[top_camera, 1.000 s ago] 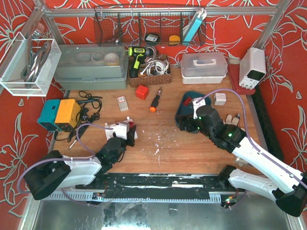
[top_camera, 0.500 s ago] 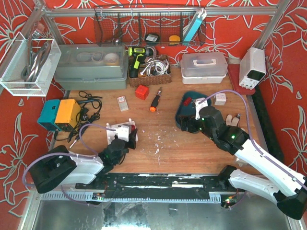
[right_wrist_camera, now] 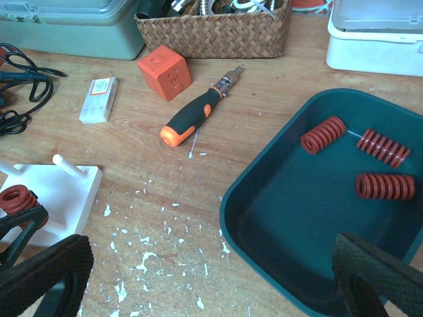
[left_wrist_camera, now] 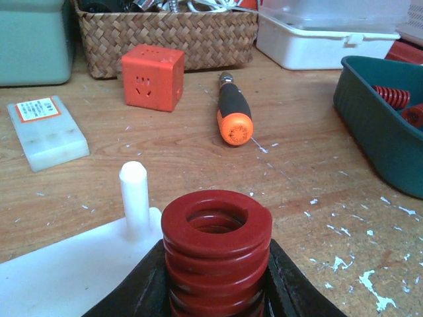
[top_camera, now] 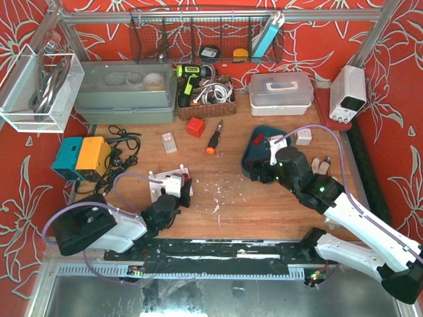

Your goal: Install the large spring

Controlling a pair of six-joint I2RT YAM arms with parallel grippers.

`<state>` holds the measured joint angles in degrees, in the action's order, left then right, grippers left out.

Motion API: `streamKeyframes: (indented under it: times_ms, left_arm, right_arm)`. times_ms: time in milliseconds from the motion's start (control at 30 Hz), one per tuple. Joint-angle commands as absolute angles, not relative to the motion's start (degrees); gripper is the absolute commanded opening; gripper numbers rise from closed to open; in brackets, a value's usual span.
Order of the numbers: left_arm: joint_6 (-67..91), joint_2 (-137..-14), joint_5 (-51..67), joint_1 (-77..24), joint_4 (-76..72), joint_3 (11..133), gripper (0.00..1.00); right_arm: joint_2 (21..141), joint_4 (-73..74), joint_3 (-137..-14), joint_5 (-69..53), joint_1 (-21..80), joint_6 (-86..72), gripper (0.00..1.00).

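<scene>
Red large spring [left_wrist_camera: 216, 244] clamped upright in left end effector [left_wrist_camera: 216, 287]; right end effector [right_wrist_camera: 211, 274] wide open, empty.

Orange cube [left_wrist_camera: 153, 76] beside screwdriver [left_wrist_camera: 234, 113]; wicker basket [left_wrist_camera: 165, 39] behind; white block [left_wrist_camera: 46, 132] left.

On the table [top_camera: 231, 201], the base plate [left_wrist_camera: 59, 277] lies near left, and the tray [right_wrist_camera: 291, 218] sits well apart to its right with three springs [right_wrist_camera: 323, 135] lying in it. The large spring [left_wrist_camera: 216, 244] stands upright between the fingers of the left gripper [left_wrist_camera: 216, 294], just right of the peg [left_wrist_camera: 134, 195] on the plate. Farther back, the screwdriver [left_wrist_camera: 234, 115] lies between the cube [left_wrist_camera: 152, 76] and the tray. The block [left_wrist_camera: 46, 132] lies left of the cube, and the basket [left_wrist_camera: 165, 36] stands behind them.
</scene>
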<state>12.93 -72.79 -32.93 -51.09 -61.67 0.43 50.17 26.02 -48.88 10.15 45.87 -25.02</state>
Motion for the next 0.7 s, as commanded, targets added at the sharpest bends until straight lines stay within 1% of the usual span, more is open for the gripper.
streamKeyframes:
  times_ms: [0,67,133,200,300,400,567,667]
  left_arm:
    - [13.01,-79.51,-34.71,-52.19,-69.21,-0.78,0.27]
    - [13.36,-81.1,-35.09,-52.93,-70.27,-0.46,0.32]
    - [13.53,-81.96,-35.35,-53.29,-70.93,-0.44,0.32]
    - [13.26,-81.94,-35.54,-53.35,-71.09,-0.39,0.35]
    - [12.66,-81.27,-35.5,-53.35,-70.99,-0.34,0.46]
    - [13.14,-80.98,-35.28,-53.35,-70.52,-0.33,0.53]
    - [13.04,-80.4,-35.31,-53.35,-70.36,-0.52,0.55]
    - [12.26,-76.94,-35.13,-53.35,-66.96,0.61,0.56]
  right_arm:
    - [49.86,25.47,-48.55,9.41,45.53,-24.71,0.99]
    - [49.77,26.19,-49.09,9.64,45.52,-24.41,0.99]
    - [49.46,26.67,-49.26,10.03,45.47,-24.14,0.99]
    - [48.91,26.81,-49.1,10.47,45.44,-23.87,0.99]
    - [48.58,26.49,-48.79,10.81,45.35,-23.73,0.99]
    - [48.89,26.18,-48.63,10.56,45.31,-23.81,0.99]
    - [49.58,25.92,-48.24,10.31,45.21,-23.91,0.99]
    - [49.77,25.67,-48.07,10.4,45.18,-23.76,0.99]
